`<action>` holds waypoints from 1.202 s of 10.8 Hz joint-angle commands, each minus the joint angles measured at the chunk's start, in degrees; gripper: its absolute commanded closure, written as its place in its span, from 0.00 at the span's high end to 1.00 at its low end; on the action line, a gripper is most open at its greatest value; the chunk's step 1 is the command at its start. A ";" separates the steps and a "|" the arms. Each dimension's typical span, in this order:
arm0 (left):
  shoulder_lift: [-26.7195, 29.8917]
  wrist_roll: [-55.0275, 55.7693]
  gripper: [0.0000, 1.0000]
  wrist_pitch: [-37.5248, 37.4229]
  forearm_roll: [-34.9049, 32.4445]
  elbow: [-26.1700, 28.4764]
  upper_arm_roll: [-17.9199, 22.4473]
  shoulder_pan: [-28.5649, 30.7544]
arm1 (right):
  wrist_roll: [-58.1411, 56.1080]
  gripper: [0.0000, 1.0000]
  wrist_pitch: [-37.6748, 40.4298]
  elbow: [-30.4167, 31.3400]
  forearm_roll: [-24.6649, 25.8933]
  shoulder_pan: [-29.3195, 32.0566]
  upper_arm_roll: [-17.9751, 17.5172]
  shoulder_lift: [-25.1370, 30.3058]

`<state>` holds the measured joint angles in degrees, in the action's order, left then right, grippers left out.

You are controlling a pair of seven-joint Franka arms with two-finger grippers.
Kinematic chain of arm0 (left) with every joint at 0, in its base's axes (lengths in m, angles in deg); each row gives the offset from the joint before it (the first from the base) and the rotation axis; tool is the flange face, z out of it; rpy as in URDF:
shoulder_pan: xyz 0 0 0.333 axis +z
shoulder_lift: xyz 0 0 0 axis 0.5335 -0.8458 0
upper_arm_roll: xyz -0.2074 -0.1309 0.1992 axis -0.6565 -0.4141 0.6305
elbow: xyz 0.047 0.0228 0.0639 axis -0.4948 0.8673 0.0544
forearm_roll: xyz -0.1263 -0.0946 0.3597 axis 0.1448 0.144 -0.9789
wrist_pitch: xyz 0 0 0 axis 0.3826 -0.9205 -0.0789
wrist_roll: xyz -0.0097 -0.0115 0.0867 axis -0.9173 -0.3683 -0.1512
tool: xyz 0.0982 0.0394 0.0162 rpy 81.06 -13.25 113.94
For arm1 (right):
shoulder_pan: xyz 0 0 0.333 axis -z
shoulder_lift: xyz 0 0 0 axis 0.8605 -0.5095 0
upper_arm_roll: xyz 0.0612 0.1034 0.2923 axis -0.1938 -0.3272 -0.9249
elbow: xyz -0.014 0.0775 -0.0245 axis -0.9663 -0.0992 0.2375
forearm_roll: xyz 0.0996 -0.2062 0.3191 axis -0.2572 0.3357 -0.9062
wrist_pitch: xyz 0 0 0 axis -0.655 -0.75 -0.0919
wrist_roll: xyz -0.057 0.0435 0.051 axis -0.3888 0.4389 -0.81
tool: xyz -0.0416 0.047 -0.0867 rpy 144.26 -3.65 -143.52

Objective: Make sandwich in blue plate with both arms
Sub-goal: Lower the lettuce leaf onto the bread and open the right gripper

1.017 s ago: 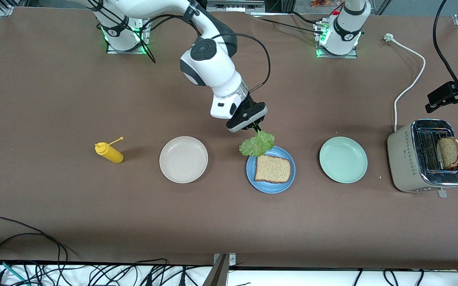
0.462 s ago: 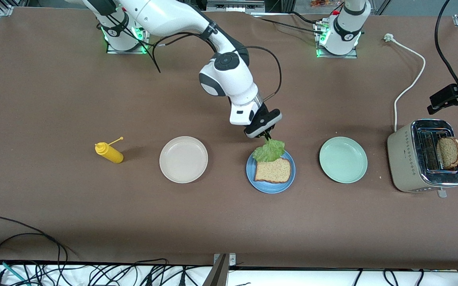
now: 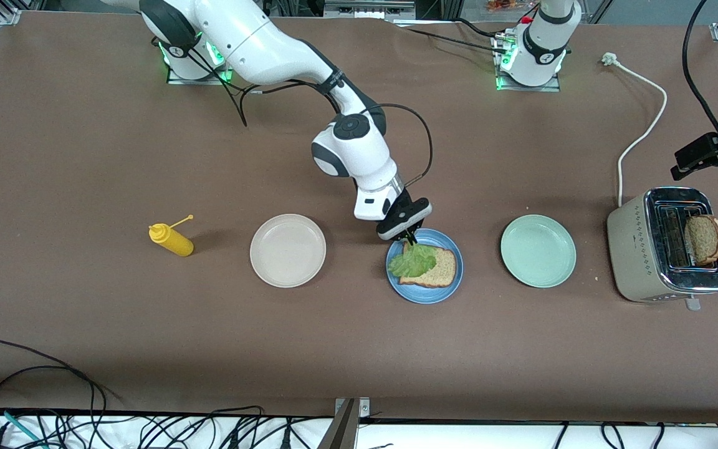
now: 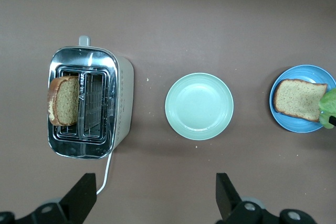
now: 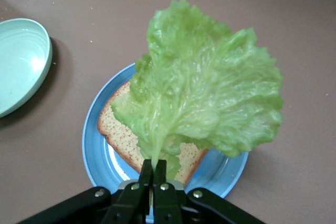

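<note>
1. Since a second ago the right gripper has come down from above the table towards the blue plate, and the lettuce leaf it carries now drapes over the bread slice lying there.
2. Yellow squeeze bottle, then cream plate, sit toward the right arm's end, untouched.
3. Above the blue plate, the right gripper's fingers are pinched shut on the leaf's stem. To do this well, lower until the leaf lies flat and centred on the slice, then release (it hangs off one edge now).
4. Mint-green plate is bare.
5. Toaster holds the second slice.
6. Left gripper waits high over the toaster's part of the table, fingers spread wide, holding nothing.
</note>
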<state>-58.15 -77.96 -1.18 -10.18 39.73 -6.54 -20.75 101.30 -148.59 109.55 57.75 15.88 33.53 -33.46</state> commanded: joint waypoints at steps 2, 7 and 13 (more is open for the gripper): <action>-0.41 -1.10 1.00 -0.87 1.07 -1.15 -0.17 0.46 | 0.78 0.00 -0.66 -3.05 1.10 -1.42 0.64 -2.73; -0.41 -1.10 1.00 -0.87 0.99 -1.06 -0.16 0.46 | 1.04 0.00 -0.75 -3.05 1.10 -2.12 1.16 -3.43; -0.41 -1.10 1.00 -0.87 0.99 -1.15 -0.16 0.46 | 0.95 0.94 -2.40 -3.05 1.10 -2.56 1.96 -3.52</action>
<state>-58.17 -77.96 -1.18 -10.18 39.73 -6.55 -20.75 101.32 -149.02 108.83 57.82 14.11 34.68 -35.39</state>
